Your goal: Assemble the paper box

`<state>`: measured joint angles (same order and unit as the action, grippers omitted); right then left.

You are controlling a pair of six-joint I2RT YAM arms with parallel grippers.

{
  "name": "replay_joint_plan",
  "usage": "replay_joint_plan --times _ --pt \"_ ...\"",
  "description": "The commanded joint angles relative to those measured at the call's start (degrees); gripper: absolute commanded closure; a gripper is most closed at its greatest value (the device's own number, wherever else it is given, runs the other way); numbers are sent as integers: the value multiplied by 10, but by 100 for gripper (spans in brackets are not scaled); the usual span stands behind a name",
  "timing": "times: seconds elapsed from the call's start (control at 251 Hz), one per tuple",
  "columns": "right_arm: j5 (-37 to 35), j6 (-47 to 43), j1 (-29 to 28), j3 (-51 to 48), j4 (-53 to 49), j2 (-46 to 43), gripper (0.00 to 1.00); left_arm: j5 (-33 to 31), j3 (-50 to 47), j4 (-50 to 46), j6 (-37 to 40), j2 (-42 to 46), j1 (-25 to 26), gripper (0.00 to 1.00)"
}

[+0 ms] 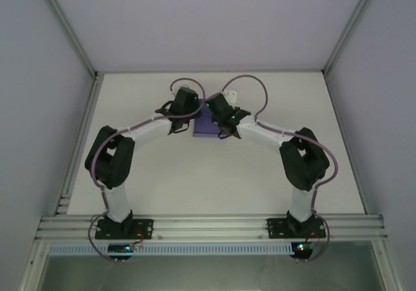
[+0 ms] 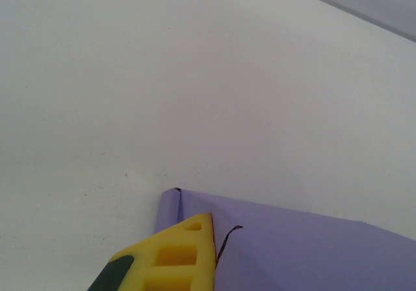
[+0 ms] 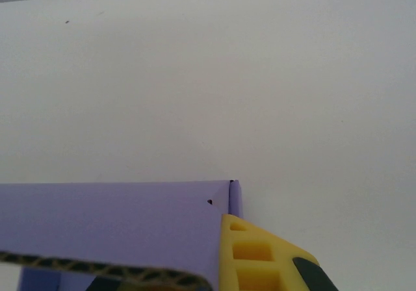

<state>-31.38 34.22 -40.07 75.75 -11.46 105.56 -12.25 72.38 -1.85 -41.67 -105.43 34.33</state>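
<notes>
Two arms meet over a purple box at the far side of the table

From above, both arms reach inward and meet well back on the white table (image 1: 195,180). The paper box (image 1: 205,128) lies flat between them, a small lilac square. The left gripper (image 1: 187,123) sits at its left edge and the right gripper (image 1: 225,126) at its right edge, each touching or nearly touching the box. From up here I cannot tell how wide either one is spread.

The left wrist camera shows one yellow finger (image 2: 179,255) pressed against a corner of the paper box (image 2: 312,252), where a short upright fold stands. The gripper is clamped on the card.

The right wrist camera shows a yellow finger (image 3: 257,255) against the box's (image 3: 117,226) other corner, a purple wall running off to the left with a raw striped edge low in the picture. The grip here is closed on the card too
</notes>
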Motion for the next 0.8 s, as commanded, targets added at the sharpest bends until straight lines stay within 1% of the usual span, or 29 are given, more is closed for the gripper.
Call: replay_joint_plan --times 0.0,0.16,0.172,0.315,0.451,0.535,0.607,0.671,0.71,0.794 --pt "43 4 -30 -35 45 3 100 61 -23 -6 -28 -2 52 100" --pt "24 -7 -43 -71 32 -9 100 16 -79 1 -11 19 67 100" --pt "22 -7 -43 -86 33 -10 100 13 -85 2 -12 21 67 100" --pt "6 -5 -49 -118 43 -15 100 25 -153 65 8 49 75 100" --pt "-11 -1 -60 -138 46 -17 100 -4 -183 64 28 57 87 100" --pt "-7 25 -64 -139 44 -18 100 -13 -190 61 33 57 90 100" --pt "-13 78 -69 -128 47 -14 100 -25 -176 30 14 55 91 100" --pt "-10 110 -77 -113 47 -8 100 -20 -176 34 -2 54 96 100" --pt "0 130 -82 -102 35 -5 100 -6 -179 43 -5 54 97 100" --pt "15 137 -83 -82 25 -2 100 1 -173 35 -6 61 98 100"
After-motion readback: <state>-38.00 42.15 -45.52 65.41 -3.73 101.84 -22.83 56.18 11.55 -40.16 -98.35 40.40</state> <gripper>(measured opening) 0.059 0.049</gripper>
